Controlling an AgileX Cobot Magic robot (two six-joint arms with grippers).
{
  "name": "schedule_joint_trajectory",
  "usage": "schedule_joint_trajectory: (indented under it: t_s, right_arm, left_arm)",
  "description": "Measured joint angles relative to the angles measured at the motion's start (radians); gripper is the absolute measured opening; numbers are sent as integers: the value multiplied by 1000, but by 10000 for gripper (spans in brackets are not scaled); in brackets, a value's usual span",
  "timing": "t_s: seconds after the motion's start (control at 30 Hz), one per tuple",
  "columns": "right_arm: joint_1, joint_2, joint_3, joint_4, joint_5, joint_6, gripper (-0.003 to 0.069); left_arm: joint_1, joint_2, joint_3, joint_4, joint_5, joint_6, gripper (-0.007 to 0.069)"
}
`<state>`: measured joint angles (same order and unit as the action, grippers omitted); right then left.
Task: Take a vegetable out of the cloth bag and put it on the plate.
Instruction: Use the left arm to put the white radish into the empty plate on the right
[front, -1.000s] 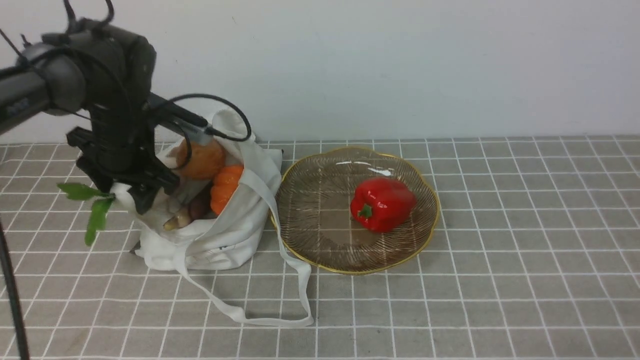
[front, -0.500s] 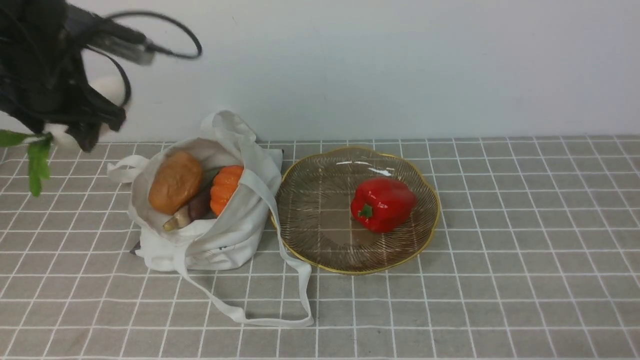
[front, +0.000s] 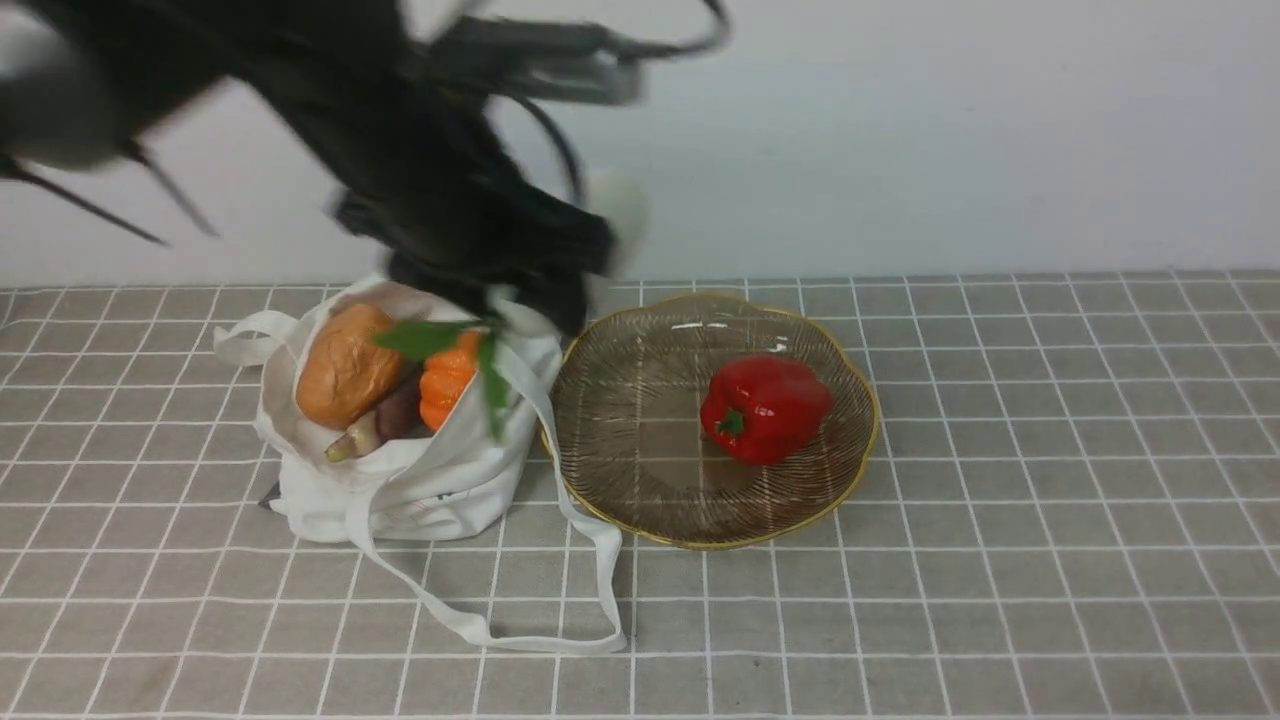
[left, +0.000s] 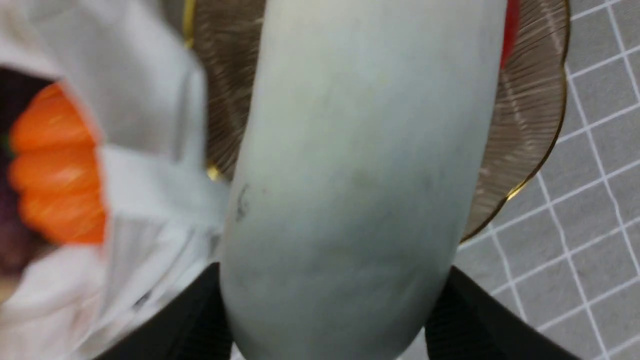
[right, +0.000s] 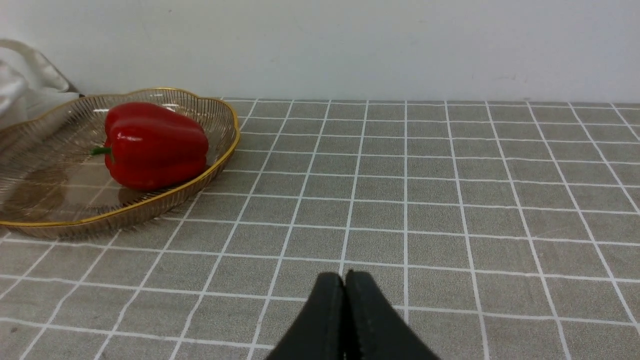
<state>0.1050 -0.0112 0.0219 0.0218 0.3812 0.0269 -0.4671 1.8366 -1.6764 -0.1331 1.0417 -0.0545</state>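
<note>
My left gripper (front: 545, 275), blurred, is shut on a white radish (front: 615, 212) with green leaves (front: 430, 338). It holds it in the air above the right edge of the white cloth bag (front: 420, 490), close to the plate. In the left wrist view the radish (left: 350, 165) fills the gap between the black fingers (left: 200, 320), over the bag (left: 145, 115) and the plate (left: 530, 115). The gold-rimmed glass plate (front: 870, 420) holds a red bell pepper (front: 765, 408). My right gripper (right: 345, 282) is shut and empty, low over the cloth, right of the plate (right: 220, 160) and pepper (right: 155, 145).
The bag still holds a brown potato (front: 345, 365), an orange pumpkin (front: 450, 380) and a purple root (front: 385, 420). Its long strap (front: 600, 560) lies on the checked tablecloth in front of the plate. A wall stands close behind.
My left arm lifted the radish out of the bag, up and to the left, then swung it right to above the bag's right edge. Bag, plate and pepper have not moved.
</note>
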Motion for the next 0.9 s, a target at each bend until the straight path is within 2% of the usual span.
schedule_joint_trajectory:
  t_s: [0.1,0.17,0.2,0.23,0.37,0.43,0.47,0.57,0.67,0.8,0.9]
  right_arm:
    - [0,0,0,0,0,0,-15]
    - [0,0,0,0,0,0,-15]
    - [0,0,0,0,0,0,-15]
    - [0,0,0,0,0,0,-15]
    - [0,0,0,0,0,0,-15]
    - [0,0,0,0,0,0,-15]
    - [0,0,0,0,0,0,-15]
    - [0,0,0,0,0,0,-15]
    - [0,0,0,0,0,0,-15]
    - [0,0,0,0,0,0,-15]
    - [0,0,0,0,0,0,-15]
  left_arm:
    - [-57,72,0,61,-88,-49,442]
    - [-88,150,-3,148,-146,-120,442]
    - [-88,156,-4,148,-148,-120,442]
    - [-94,198,-19,204,-160,-178,442]
    - [-94,263,-51,284,-168,-298,445]
    - [-94,282,-65,306,-177,-332,473]
    - [-94,283,-67,306,-178,-332,477]
    - [-94,287,-75,309,-189,-339,559]
    - [-94,287,-79,306,-189,-339,611]
    - [-94,280,-112,302,-112,-315,615]
    - [-94,252,-165,302,-5,-267,569]
